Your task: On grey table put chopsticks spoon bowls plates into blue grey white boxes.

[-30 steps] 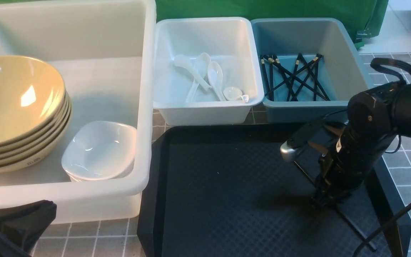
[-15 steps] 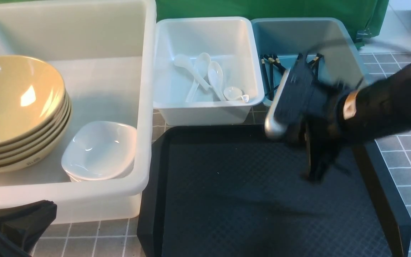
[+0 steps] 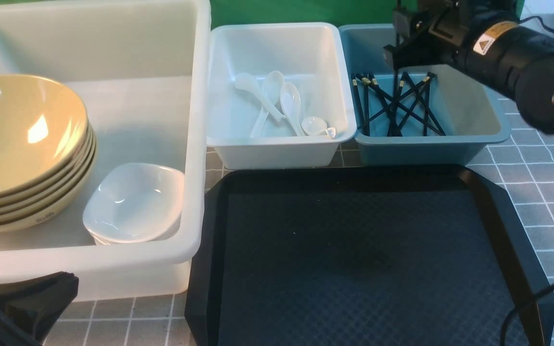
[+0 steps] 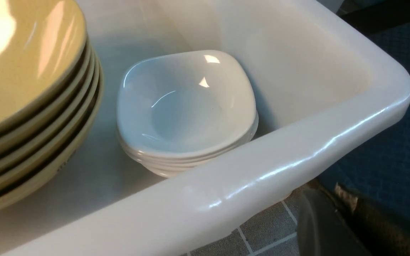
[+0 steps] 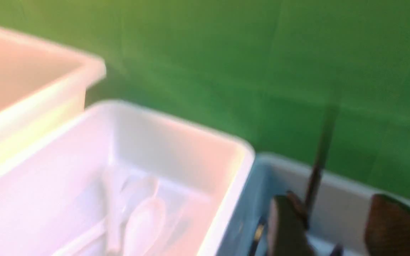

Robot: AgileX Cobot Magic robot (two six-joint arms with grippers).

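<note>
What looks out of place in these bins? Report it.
One chopstick stands almost upright in the blue-grey bin, beside the right gripper's spread fingers. The other chopsticks lie flat and crisscrossed. Nothing else stands out.

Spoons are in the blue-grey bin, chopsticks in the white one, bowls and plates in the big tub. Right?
Swapped. The front view shows the spoons in the white bin and the chopsticks in the blue-grey bin. The bowls and plates do sit in the big tub.
</note>
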